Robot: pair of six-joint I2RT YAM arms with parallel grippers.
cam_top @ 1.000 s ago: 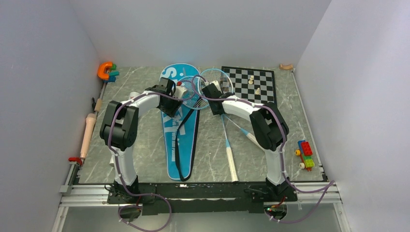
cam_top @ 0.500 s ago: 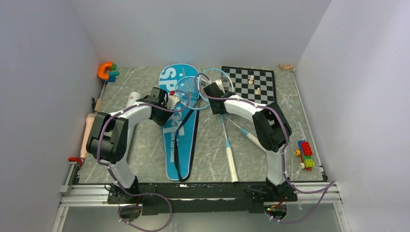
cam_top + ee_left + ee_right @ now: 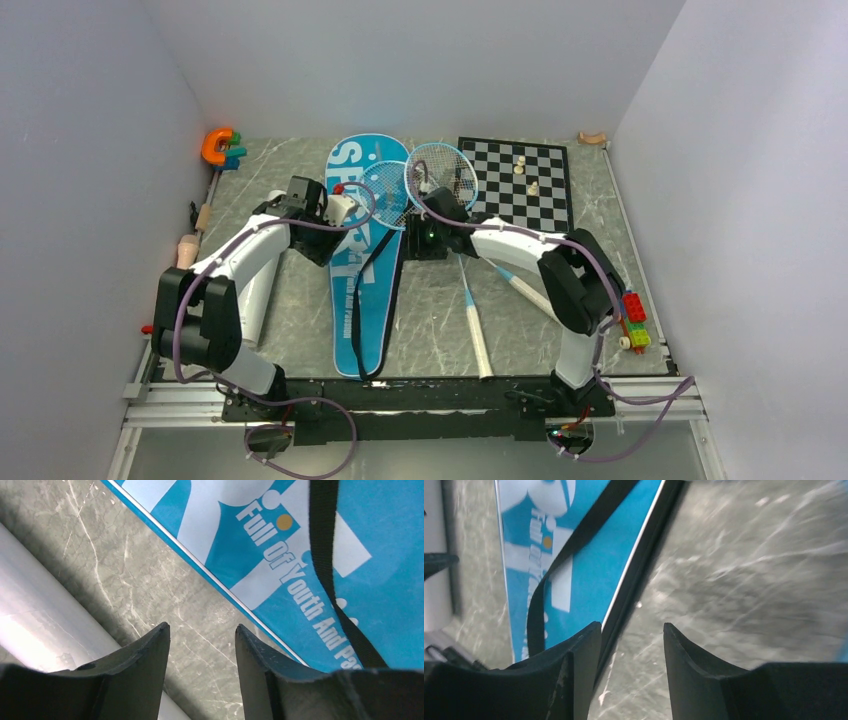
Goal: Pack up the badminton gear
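Note:
The long blue bag [image 3: 358, 300] with its black strap [image 3: 368, 290] lies lengthwise on the table. Two rackets rest right of it, their stringed heads [image 3: 440, 175] overlapping the bag's top and their white handles [image 3: 479, 345] pointing toward me. My left gripper [image 3: 325, 245] hangs open over bare table at the bag's left edge [image 3: 215, 580]; nothing is between its fingers [image 3: 150, 655]. My right gripper [image 3: 415, 240] is open too, low at the bag's dark right edge [image 3: 639, 575], holding nothing. In the right wrist view the strap [image 3: 574, 540] crosses the blue bag [image 3: 584, 580].
A chessboard [image 3: 545, 195] with pale pieces [image 3: 520, 165] sits at the back right. An orange-green toy [image 3: 220, 147] and a wooden roller [image 3: 185, 250] line the left edge. Toy bricks [image 3: 632, 320] lie right. A white cylinder [image 3: 35, 625] lies beside the left gripper.
Both grippers have drawn back from the racket heads toward me. The left one swung left to the bag's left edge; the right one moved to its right edge.

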